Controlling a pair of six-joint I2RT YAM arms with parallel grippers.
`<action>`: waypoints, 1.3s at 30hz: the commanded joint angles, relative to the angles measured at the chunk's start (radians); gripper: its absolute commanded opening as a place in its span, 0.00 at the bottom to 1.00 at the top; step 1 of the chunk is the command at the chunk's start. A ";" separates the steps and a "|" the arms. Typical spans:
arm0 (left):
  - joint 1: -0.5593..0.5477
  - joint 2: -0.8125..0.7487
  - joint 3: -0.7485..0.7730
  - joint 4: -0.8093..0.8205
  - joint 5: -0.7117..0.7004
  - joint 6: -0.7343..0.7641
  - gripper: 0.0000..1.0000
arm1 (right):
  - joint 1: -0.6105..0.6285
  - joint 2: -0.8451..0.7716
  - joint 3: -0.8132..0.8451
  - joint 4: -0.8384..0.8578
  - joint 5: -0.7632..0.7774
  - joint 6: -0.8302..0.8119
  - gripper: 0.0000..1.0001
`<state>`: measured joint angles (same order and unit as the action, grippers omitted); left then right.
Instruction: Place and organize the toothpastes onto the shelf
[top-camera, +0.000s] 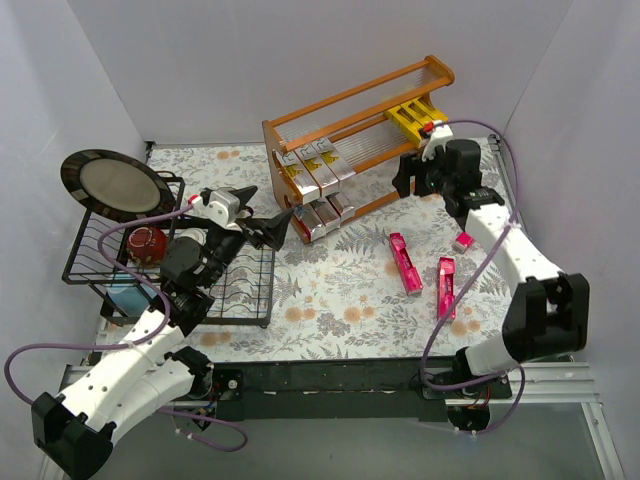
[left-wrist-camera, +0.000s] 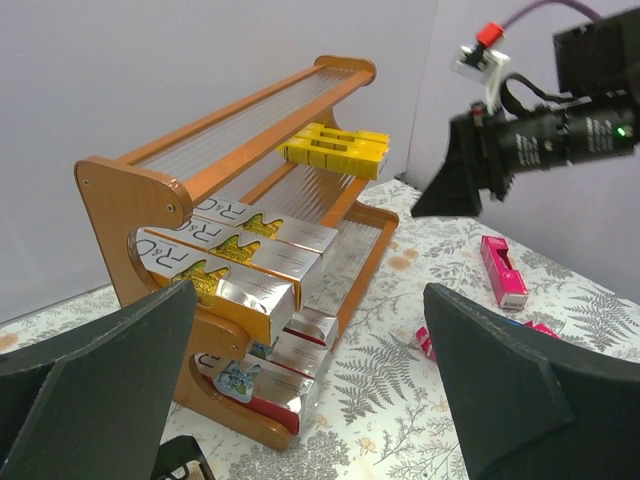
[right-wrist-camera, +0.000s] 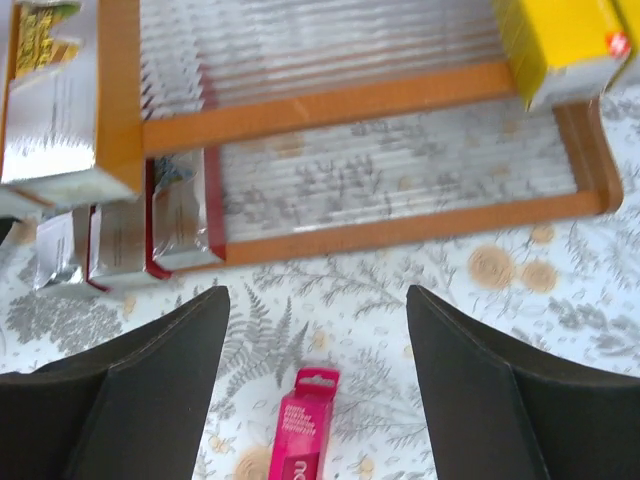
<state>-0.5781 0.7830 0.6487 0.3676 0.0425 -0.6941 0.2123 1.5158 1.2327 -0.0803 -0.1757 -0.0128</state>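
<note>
While silver toothpastes (top-camera: 315, 168) and yellow toothpastes (top-camera: 415, 118) lie on the shelf's (top-camera: 352, 98) middle tier, three magenta toothpastes (top-camera: 404, 262) lie on the counter (top-camera: 330, 320) in front of the shelf. The left claw (top-camera: 270, 205), by the shelf's left end, gapes wide and empty; the right claw (right-wrist-camera: 317, 300), before its right end, stands parted, holding nothing.

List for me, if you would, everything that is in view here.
shelf: one, orange-brown, far side of table
silver cartons: three, silver, middle tier
yellow cartons: two or three, yellow, middle tier
silver-and-red cartons: three, silver and red, bottom tier
magenta cartons: three, magenta, loose on table
dish rack: one, black, table's left
plate: one, dark, in rack
cup: one, red, in rack
left gripper: one, black, open, facing shelf
right gripper: one, black, open, above table near shelf
</note>
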 joint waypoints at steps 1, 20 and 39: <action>-0.003 -0.037 0.012 0.004 0.010 -0.005 0.98 | 0.001 -0.147 -0.201 -0.067 -0.018 0.105 0.81; -0.003 -0.022 0.011 0.002 -0.003 -0.002 0.98 | 0.073 -0.783 -0.828 -0.187 0.105 0.332 0.85; -0.002 -0.044 0.009 0.005 -0.013 -0.001 0.98 | 0.355 -0.480 -0.851 -0.027 0.476 0.433 0.73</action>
<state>-0.5781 0.7570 0.6487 0.3676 0.0406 -0.6994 0.5194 1.0000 0.3756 -0.1555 0.1268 0.3553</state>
